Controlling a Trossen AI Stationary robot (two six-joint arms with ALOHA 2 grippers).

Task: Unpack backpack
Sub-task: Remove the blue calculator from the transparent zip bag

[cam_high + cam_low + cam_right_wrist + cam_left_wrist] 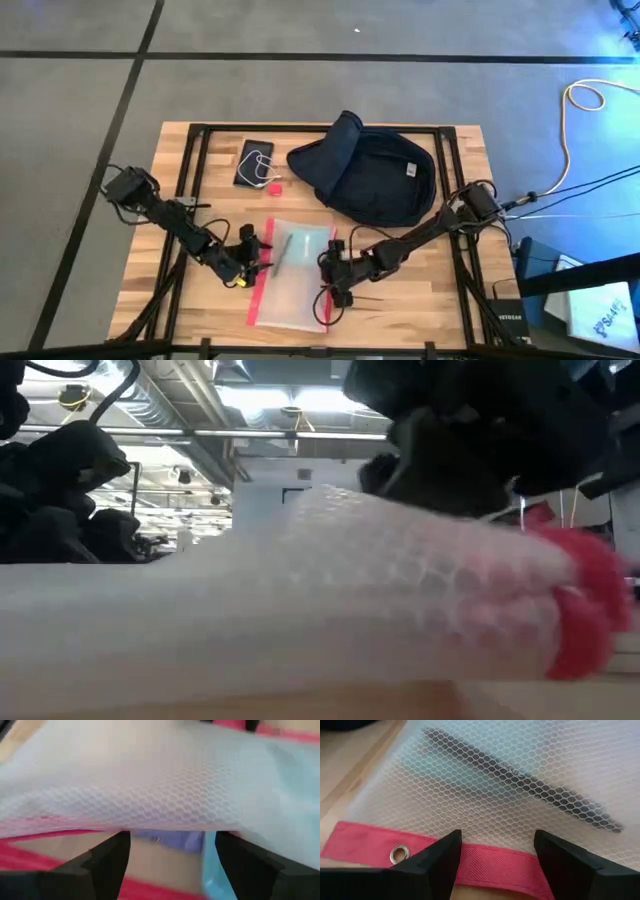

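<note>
At pouch (293, 272) edges — left gripper (497, 857) spread wide | right gripper (172, 855) spread wide

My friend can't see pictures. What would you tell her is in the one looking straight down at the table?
Two dark robot arms reach onto a wooden table, the left gripper and right gripper on either side of a clear red-edged pouch. Behind it lie a dark navy backpack and a black phone.

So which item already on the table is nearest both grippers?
The clear red-edged pouch; left gripper and right gripper flank it, unlike the phone by the backpack.
</note>
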